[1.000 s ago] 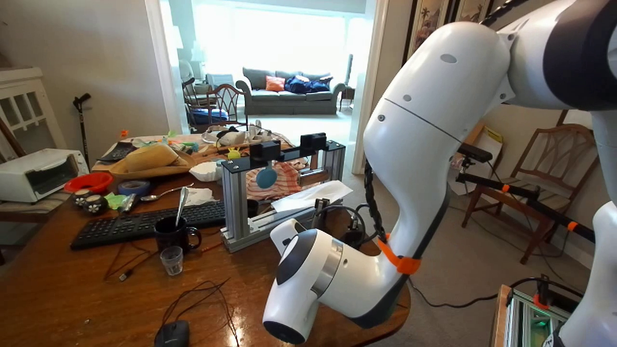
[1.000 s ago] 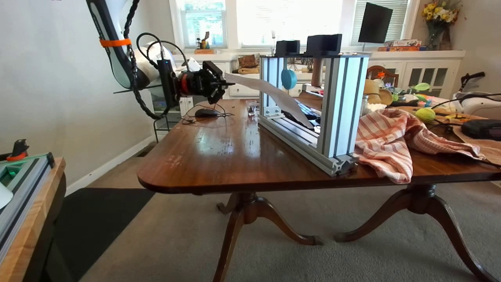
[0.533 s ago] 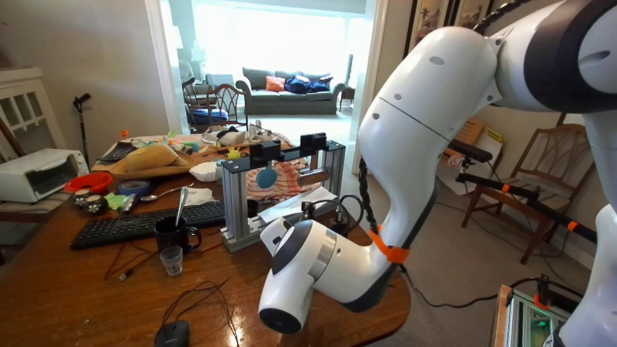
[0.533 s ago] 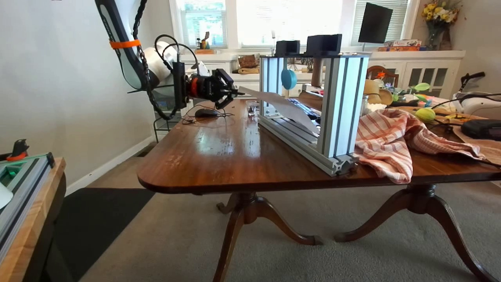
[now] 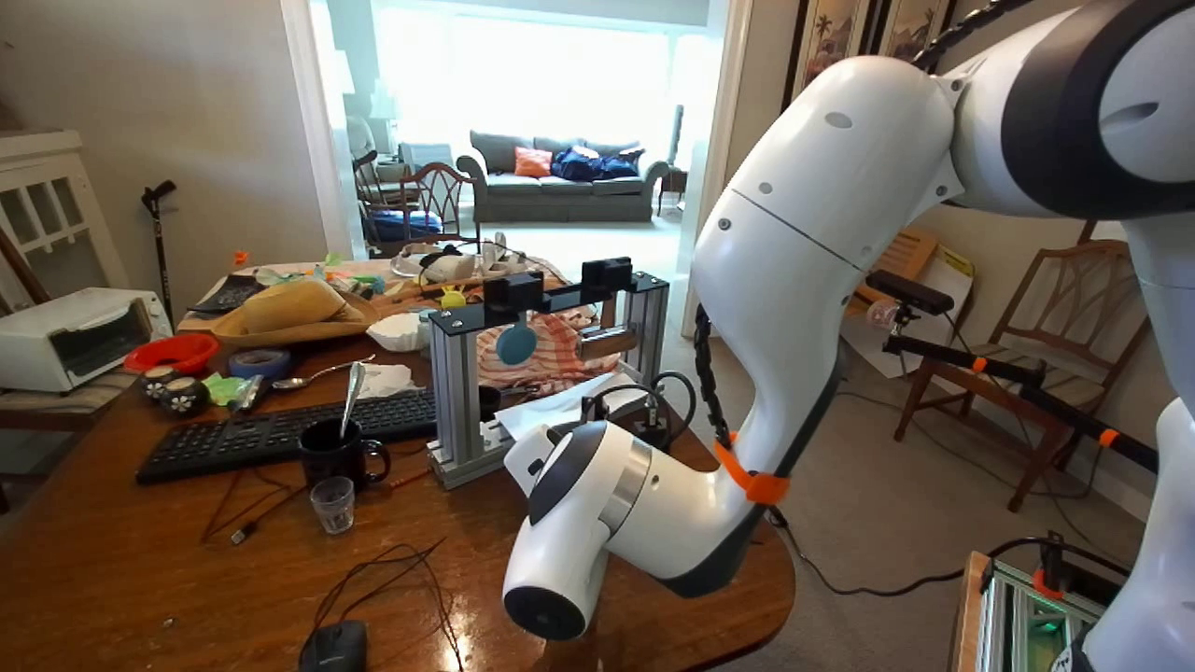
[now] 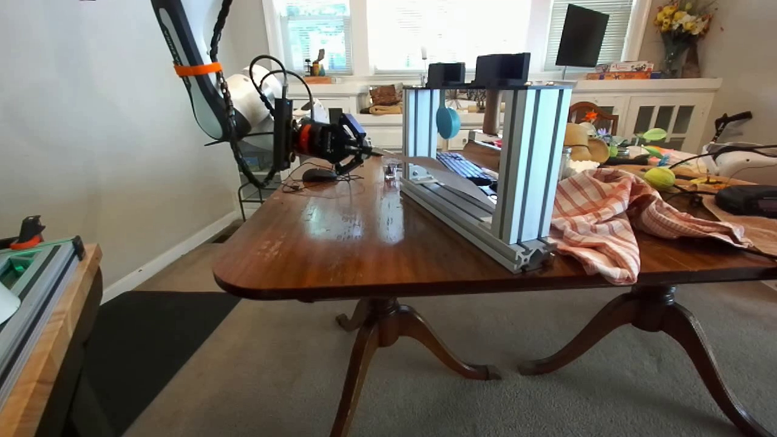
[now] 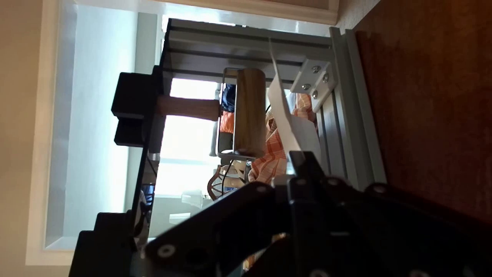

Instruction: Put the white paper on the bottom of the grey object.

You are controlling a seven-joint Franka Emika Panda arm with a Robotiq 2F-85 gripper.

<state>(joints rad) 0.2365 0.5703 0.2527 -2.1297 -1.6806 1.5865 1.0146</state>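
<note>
White paper point(image 6: 450, 176): likely light, limp, easily creased; best taken by one edge. Pincer point(image 6: 375, 151): clamped on such an edge; far end extends into grey frame point(image 6: 529, 164).

In an exterior view the vantage is high, looking down across the bench point(image 5: 159, 569) toward a sofa point(image 5: 565, 198) at upper centre. In an exterior view the vantage is lower, facing windows point(image 6: 449, 36) along the top; both exterior views share the bench and grey rack point(image 6: 525, 170). The wrist view, turned sideways, looks closely over the pincer point(image 7: 296, 169) into that rack.
</note>
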